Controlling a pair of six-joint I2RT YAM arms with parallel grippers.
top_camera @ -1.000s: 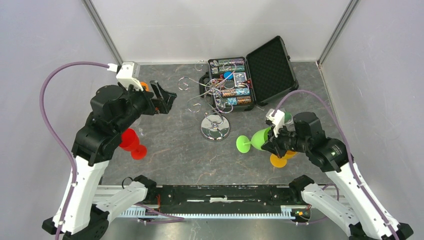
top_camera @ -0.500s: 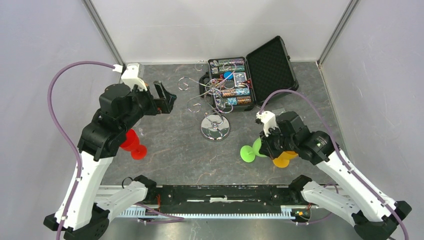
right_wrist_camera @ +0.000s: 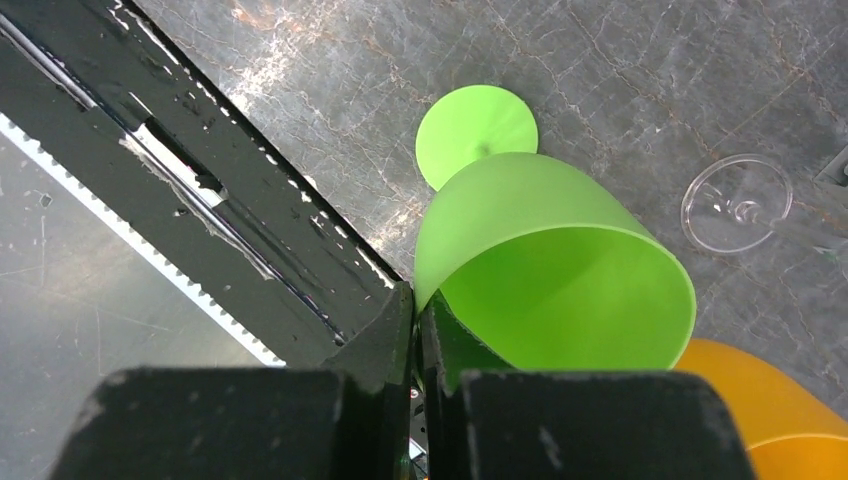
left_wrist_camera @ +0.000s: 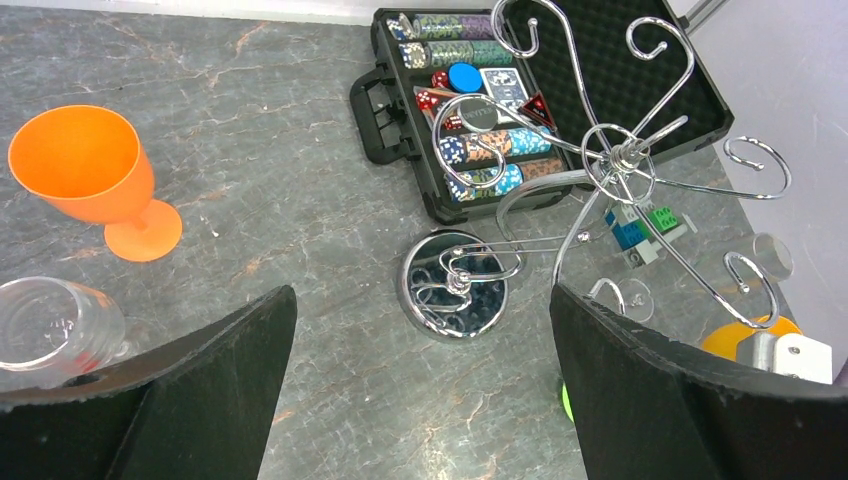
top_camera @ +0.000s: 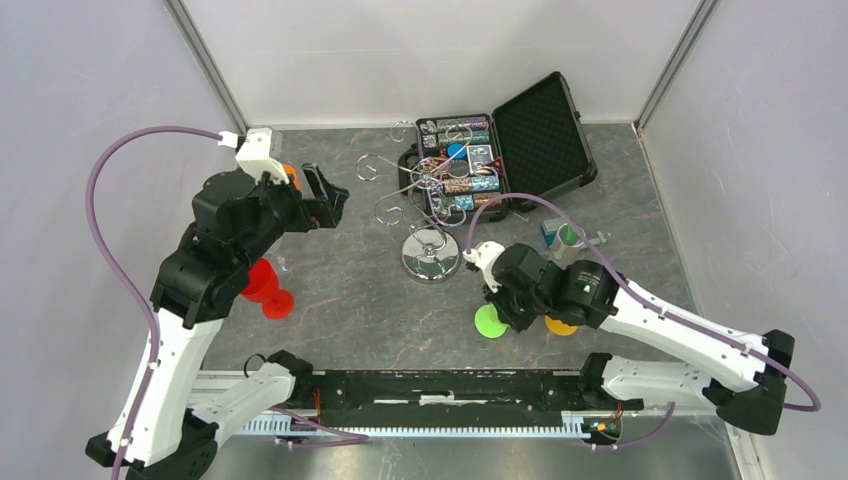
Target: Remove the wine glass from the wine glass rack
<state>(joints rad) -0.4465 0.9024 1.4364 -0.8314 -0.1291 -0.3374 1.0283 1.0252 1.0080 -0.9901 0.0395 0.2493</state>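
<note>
On the table I count one wine glass rack [top_camera: 432,255], one black case [top_camera: 540,125], and these glasses: one green wine glass [right_wrist_camera: 540,260], one red glass [top_camera: 262,283], two orange, and at least two clear. The first orange glass [left_wrist_camera: 85,170] stands upright at the far left, behind my left arm. The second orange glass [right_wrist_camera: 775,405] sits just beside the green one. A first clear glass [left_wrist_camera: 50,325] shows at the edge of the left wrist view. A second clear glass [right_wrist_camera: 737,203] lies near the green one, only its round foot and stem in view. The clear count is uncertain, as they barely show from above.

My right gripper [right_wrist_camera: 415,310] is clamped on the rim of the green wine glass, one finger inside the bowl and one outside. That glass is off the rack, tilted, at the rack's near right and apart from it. I cannot tell whether its foot touches the table. It is bright lime and opaque, with a flat round foot. My left gripper [top_camera: 328,198] is spread wide and holds nothing, raised to the left of the rack.

Rack: chrome, with a round mirrored base, a central pole and thin curled wire arms. It stands mid-table just before the case, which lies open with poker chips inside. Table [top_camera: 350,300]: dark grey, marbled. Walls [top_camera: 90,80]: plain pale grey on three sides.
</note>
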